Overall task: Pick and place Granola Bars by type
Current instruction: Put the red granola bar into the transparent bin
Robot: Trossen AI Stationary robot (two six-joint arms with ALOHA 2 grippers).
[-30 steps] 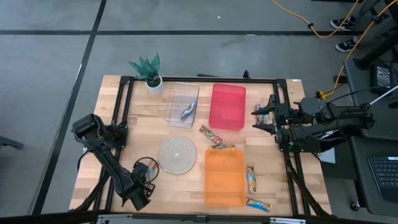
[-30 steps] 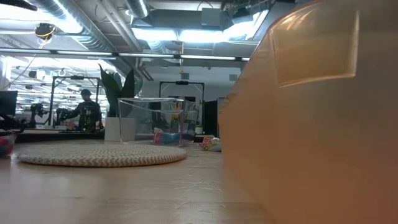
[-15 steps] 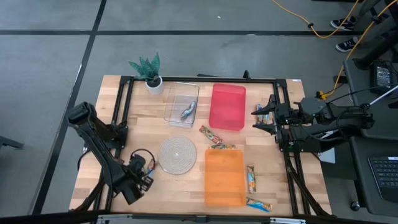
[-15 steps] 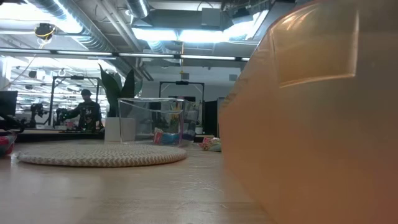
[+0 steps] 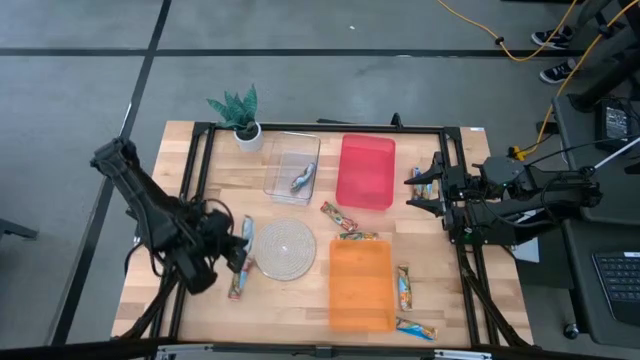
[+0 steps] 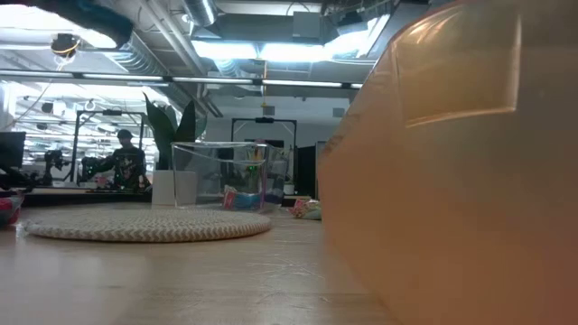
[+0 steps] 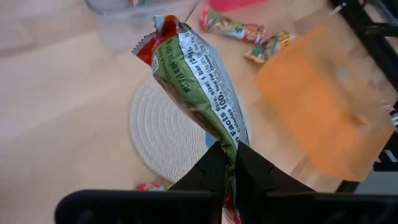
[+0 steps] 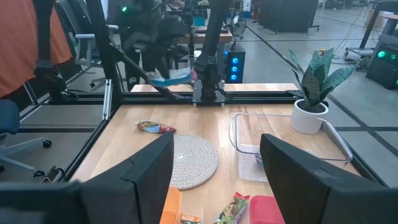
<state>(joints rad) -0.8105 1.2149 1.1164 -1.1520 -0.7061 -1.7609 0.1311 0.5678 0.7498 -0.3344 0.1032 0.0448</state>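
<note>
Left tool (image 5: 238,246), fingers pressed together on one end of a green-and-blue granola bar (image 7: 200,87), which stands up from the fingertips above the near-left part of the worktop (image 5: 300,312), beside the left edge of the round woven mat (image 5: 285,249). A second bar (image 5: 237,281) lies flat on the wood just below the tool. Beyond the mat: clear bin (image 5: 292,166) holding one bar (image 5: 303,178), with a small potted plant (image 5: 240,117) at its far-left corner; red bin (image 5: 366,170) to its right; orange bin (image 5: 360,284) nearer the front. Two bars (image 5: 347,223) lie loose between the red and orange bins, one (image 5: 403,285) lies along the orange bin's right side, and one (image 5: 414,327) sits at its front-right corner. Right tool (image 5: 420,190), fingers spread apart and holding nothing, waits at the worktop's right edge, with a further bar (image 5: 429,178) lying by it. In the low view the orange bin wall (image 6: 452,171) fills the right half and blocks that side of the worktop; the mat (image 6: 144,225) and clear bin (image 6: 221,174) show to its left, and a person (image 6: 124,161) stands far behind
</note>
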